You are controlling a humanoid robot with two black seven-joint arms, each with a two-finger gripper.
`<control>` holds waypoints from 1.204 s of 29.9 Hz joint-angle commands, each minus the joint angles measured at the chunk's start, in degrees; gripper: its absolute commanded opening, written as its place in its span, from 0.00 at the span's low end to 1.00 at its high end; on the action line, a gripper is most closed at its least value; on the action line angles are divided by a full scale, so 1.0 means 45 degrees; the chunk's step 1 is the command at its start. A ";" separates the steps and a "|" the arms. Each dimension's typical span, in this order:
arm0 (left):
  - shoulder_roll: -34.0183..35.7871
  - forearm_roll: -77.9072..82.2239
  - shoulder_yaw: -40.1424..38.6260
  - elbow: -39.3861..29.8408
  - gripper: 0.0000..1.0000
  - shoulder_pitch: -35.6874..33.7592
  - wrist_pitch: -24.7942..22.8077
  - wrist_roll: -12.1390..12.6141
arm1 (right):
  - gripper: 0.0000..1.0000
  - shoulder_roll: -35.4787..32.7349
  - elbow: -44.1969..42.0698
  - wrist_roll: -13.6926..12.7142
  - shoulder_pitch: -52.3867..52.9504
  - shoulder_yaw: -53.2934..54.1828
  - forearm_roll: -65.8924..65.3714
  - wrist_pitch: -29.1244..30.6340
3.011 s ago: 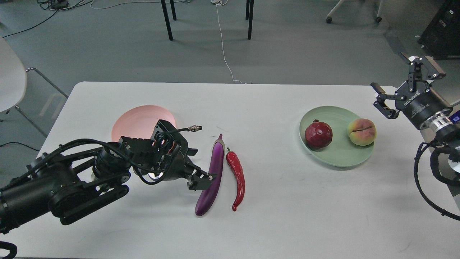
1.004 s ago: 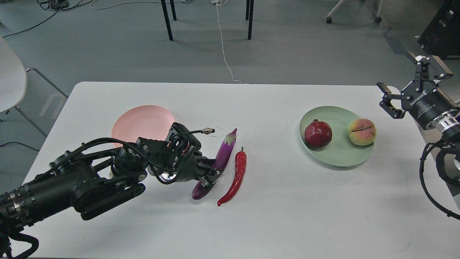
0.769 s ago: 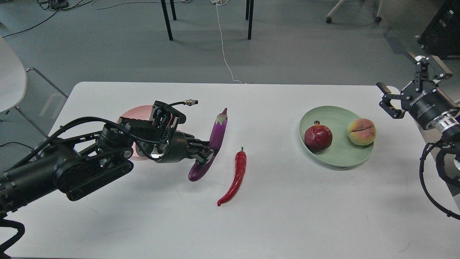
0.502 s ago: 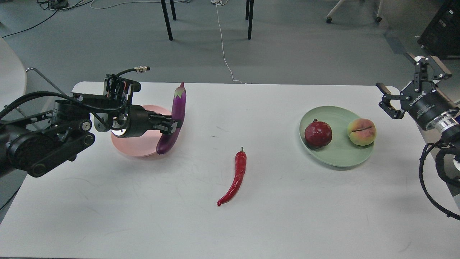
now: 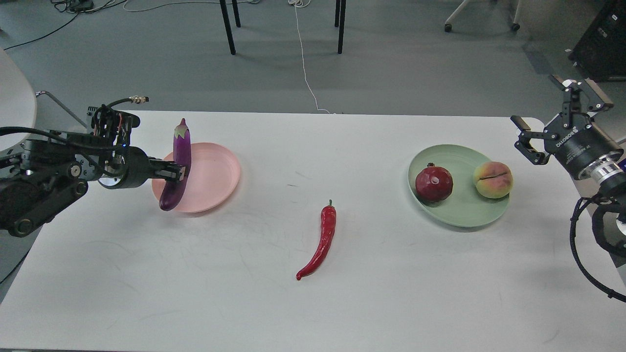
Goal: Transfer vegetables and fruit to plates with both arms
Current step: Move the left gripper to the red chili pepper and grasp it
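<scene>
- Purple and glossy, the eggplant (image 5: 178,163) hangs nearly upright, pinched by the left fingers (image 5: 172,172) a little below its middle; its stem cap points up beyond them and its blunt dark end dips below them, over the near-left rim of the pink plate (image 5: 215,168).
- Judging by the shine, the skin is slick, and the long stiff body could swing in a narrow pinch; a hold close to the middle seems wisest.
- Red chili pepper (image 5: 320,240) lies flat on the table (image 5: 391,274), well to the right of those fingers; thin, curved and smooth, it probably wants a pinch across its thicker upper half.
- Right fingers (image 5: 552,120) stand spread wide with nothing between them, raised beside the green plate (image 5: 459,210), where the pomegranate (image 5: 433,183) and peach (image 5: 492,179) already sit.
- Compared with three seconds ago, the eggplant has left the table beside the pepper and travelled left, and the pepper has shifted and turned.
</scene>
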 commanded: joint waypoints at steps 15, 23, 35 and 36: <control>-0.0044 0.0208 -0.0016 -0.0316 0.97 -0.0194 -0.0002 -0.0461 | 0.99 -0.0020 0.0027 0.0000 -0.0054 0.0024 0.0000 0.0000; -0.0589 0.0266 -0.0075 -0.3869 0.97 -0.1269 -0.0002 0.0803 | 0.99 -0.0020 0.0027 0.0000 -0.0054 0.0004 0.0000 0.0000; -0.4437 0.1927 0.0316 -0.4068 0.98 -0.0391 0.0303 0.2643 | 0.99 -0.0196 0.0008 0.0000 -0.0288 0.0004 0.0000 0.0000; -0.4690 0.1927 0.0316 -0.3951 0.98 -0.0332 0.0303 0.2857 | 0.99 -0.0196 0.0008 0.0000 -0.0307 0.0004 0.0000 0.0000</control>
